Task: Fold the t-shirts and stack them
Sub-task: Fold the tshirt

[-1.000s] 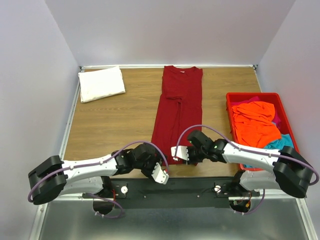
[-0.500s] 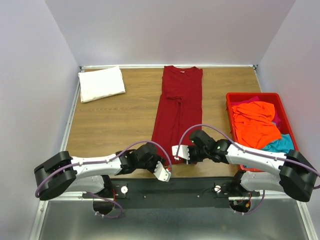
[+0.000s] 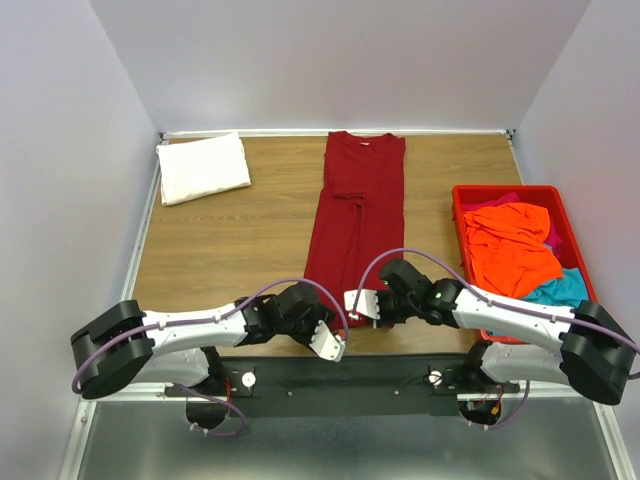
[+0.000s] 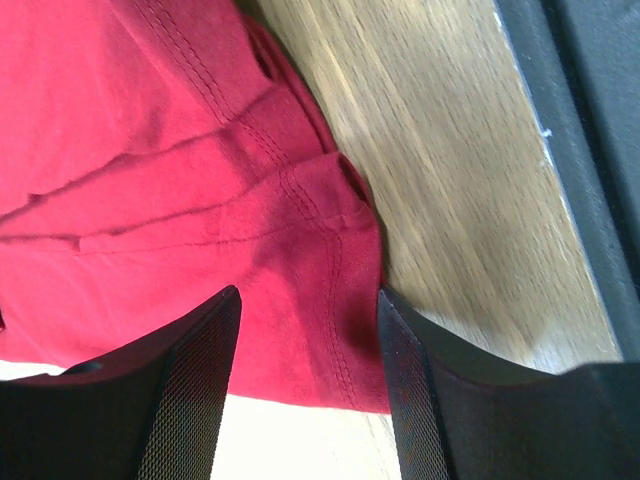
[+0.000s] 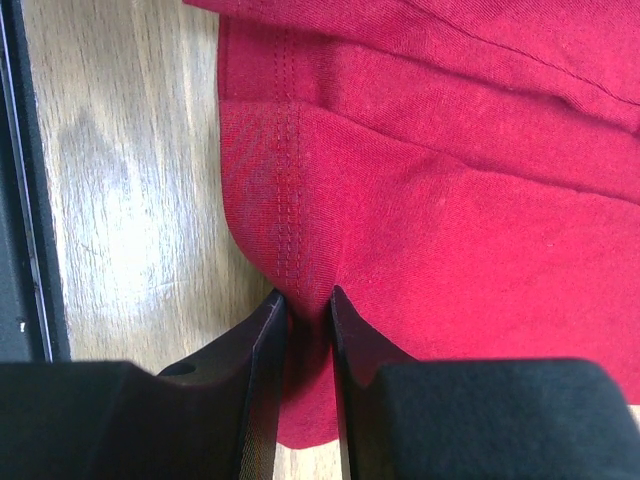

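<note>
dark red t-shirt (image 3: 355,215) lies folded into a long narrow strip down the middle of the wooden table (image 3: 230,250), with its collar at the far edge and its hem at the near edge, between the two arms.

left gripper (image 3: 328,343) sits at the hem's near left corner. in its wrist view the jaws stand well apart, with the stitched corner of the hem lying between the fingers (image 4: 190,390) and nothing clamped. bare wood and the table's dark front rail show to the right of that corner.

right gripper (image 3: 360,303) is at the near right part of the hem. its wrist view shows the two fingers (image 5: 265,390) drawn nearly together, pinching a small ridge of the red cloth right at the double-stitched hem line. the fabric puckers toward the pinch.

white t-shirt (image 3: 203,167) rests folded into a neat rectangle at the far left corner of the table, well apart from the red one.

red plastic bin (image 3: 457,230) stands on the right side, holding a crumpled orange t-shirt (image 3: 512,250) on top, with a teal t-shirt (image 3: 565,288) and a bit of magenta t-shirt (image 3: 553,235) showing under it.
</note>
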### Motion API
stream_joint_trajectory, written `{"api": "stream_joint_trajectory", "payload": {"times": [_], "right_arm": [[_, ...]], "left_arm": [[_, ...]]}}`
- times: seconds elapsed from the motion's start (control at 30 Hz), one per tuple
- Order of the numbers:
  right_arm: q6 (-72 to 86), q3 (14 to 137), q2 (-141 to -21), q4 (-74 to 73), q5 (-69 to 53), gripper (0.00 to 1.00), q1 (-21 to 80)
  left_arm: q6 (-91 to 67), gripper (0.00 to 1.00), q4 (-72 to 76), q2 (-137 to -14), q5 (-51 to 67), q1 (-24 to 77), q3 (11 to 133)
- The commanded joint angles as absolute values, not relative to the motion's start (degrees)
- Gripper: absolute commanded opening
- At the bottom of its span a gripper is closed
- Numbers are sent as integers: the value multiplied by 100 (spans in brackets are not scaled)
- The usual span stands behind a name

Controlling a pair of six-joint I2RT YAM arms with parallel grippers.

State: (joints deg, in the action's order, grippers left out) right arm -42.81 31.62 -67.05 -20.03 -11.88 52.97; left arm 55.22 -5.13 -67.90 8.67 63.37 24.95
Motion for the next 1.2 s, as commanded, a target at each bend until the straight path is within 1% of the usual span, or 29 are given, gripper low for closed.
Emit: {"api": "stream_joint_trajectory", "payload": {"times": [0.0, 0.17, 0.2, 0.27, 0.33, 0.53, 0.57, 0.63, 0.67, 0.7, 0.8, 0.83, 0.9, 0.93, 1.17], "right_arm": [[-4166, 3199, -6618, -2101, -1344, 30, 5282], [-4140, 3208, -6513, -2101, -1389, 29, 5203], [-4140, 3199, -6487, -2109, -1406, 29, 5151], [-4131, 3191, -6425, -2109, -1432, 29, 5089], [-4140, 3173, -6302, -2109, -1520, 29, 5019], [-4192, 3146, -6266, -2118, -1687, 29, 4966], [-4201, 3155, -6284, -2118, -1687, 29, 4975], [-4184, 3164, -6319, -2127, -1705, 29, 4975], [-4184, 3173, -6293, -2144, -1705, 29, 4966], [-4184, 3173, -6284, -2136, -1705, 29, 4957], [-4184, 3164, -6223, -2145, -1714, 29, 4948], [-4184, 3173, -6214, -2136, -1714, 29, 4948], [-4184, 3173, -6231, -2153, -1723, 28, 4940], [-4184, 3173, -6240, -2162, -1705, 28, 4939], [-4166, 3199, -6179, -2153, -1688, 28, 4913]], "left_arm": [[5476, 65, -896, -6671, 1063, 6346, 2584], [5511, 62, -844, -6828, 1134, 6354, 2602], [5502, 58, -826, -6873, 1160, 6354, 2602], [5519, 53, -730, -6978, 1221, 6346, 2584], [5554, 51, -686, -7031, 1266, 6354, 2566], [5546, 40, -641, -7154, 1301, 6346, 2575], [5563, 36, -633, -7146, 1318, 6354, 2575], [5572, 34, -598, -7154, 1345, 6328, 2549], [5581, 31, -598, -7172, 1362, 6328, 2540], [5590, 23, -615, -7198, 1380, 6337, 2557], [5607, 15, -685, -7198, 1406, 6284, 2610], [5616, 14, -703, -7198, 1406, 6275, 2619], [5660, 2, -747, -7146, 1441, 6206, 2637], [5678, 0, -756, -7102, 1459, 6188, 2637], [5660, 0, -878, -6830, 1634, 5854, 2768]]}}
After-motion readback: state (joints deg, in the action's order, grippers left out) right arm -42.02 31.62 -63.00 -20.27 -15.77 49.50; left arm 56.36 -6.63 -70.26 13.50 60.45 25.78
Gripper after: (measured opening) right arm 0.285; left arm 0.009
